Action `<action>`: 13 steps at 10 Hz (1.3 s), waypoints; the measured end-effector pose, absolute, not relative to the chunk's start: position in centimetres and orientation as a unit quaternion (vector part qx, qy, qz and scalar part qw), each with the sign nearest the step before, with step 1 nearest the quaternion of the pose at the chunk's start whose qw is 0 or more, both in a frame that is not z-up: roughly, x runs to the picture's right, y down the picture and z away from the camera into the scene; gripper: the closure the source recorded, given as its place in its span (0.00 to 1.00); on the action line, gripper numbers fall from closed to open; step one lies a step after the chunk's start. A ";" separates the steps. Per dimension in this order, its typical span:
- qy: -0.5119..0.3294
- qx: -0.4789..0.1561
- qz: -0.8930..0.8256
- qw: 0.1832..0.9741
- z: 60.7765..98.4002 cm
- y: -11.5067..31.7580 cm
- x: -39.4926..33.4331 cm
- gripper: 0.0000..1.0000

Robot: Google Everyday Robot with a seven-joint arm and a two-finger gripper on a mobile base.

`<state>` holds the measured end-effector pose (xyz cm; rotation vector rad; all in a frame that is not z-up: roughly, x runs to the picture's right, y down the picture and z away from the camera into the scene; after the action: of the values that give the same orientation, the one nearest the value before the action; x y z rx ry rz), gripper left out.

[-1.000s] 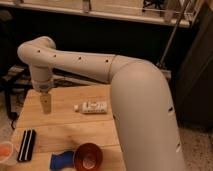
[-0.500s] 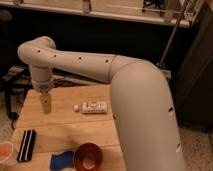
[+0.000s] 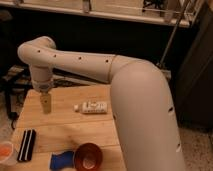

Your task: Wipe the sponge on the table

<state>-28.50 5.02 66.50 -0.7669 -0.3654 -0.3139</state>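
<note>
The bright blue sponge point(image 3: 61, 161) lies on the light wood table point(image 3: 65, 127) near its front edge, just left of an orange-brown bowl point(image 3: 88, 157). My gripper point(image 3: 46, 105) hangs from the white arm over the table's back left part, well above and behind the sponge, pointing down. It holds nothing that I can see.
A white bottle with a dark label point(image 3: 91, 107) lies on its side mid-table. A black block with white stripes point(image 3: 27, 145) sits at the left front, beside an orange item point(image 3: 6, 151) at the edge. The big white arm point(image 3: 140, 105) covers the table's right side.
</note>
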 end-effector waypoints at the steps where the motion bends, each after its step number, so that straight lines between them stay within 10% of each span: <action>1: -0.177 -0.370 -0.152 0.899 66.5 5.0 -28.5 0.20; 8: -0.174 -0.367 -0.167 0.899 65.5 8.1 -28.9 0.20; 13: -0.123 -0.369 -0.148 0.909 63.8 19.0 -28.5 0.20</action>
<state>-28.54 19.01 63.78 -0.7609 -0.2536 -0.3049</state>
